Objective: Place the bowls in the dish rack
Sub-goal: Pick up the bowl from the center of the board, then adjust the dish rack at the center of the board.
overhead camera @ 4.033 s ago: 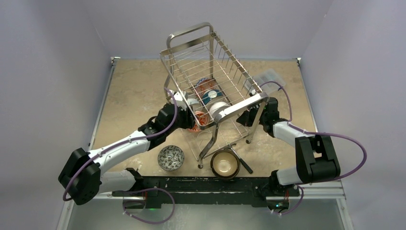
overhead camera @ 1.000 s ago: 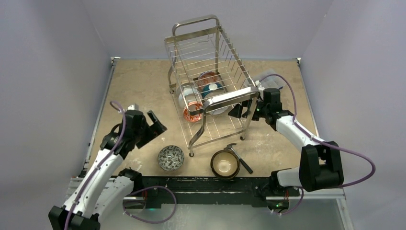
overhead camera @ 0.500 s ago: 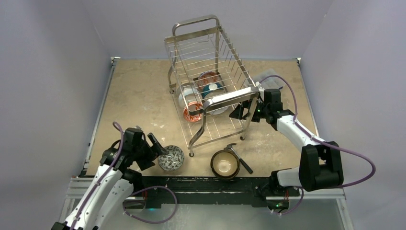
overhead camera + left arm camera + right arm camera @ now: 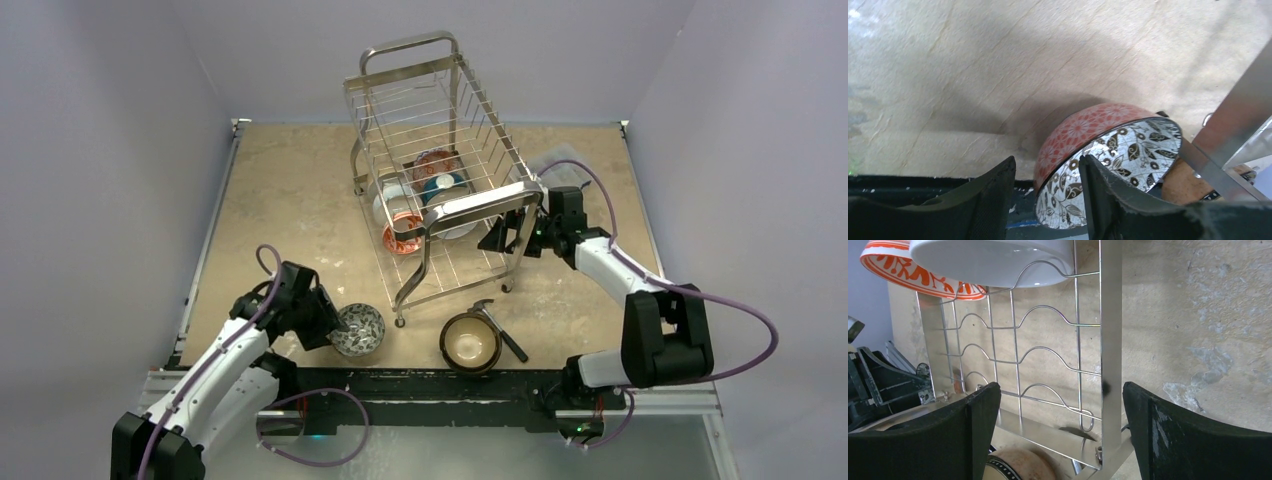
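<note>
At table's point(image 4: 280, 200) near edge, floral bowl point(image 4: 357, 330), red outside, sits left of brown bowl point(image 4: 470, 342). Left gripper point(image 4: 1046, 164) straddles its rim, one finger inside, jaws apart, not clamped. Dish rack point(image 4: 478, 205) behind holds several bowls point(image 4: 440, 188). Right gripper point(image 4: 1060, 389) gapes around rack's near-right post, touching nothing.

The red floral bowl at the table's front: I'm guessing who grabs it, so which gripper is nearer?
Left. The left gripper straddles the bowl's rim, one finger inside it; the right gripper is far off, open around a dish rack leg.
</note>
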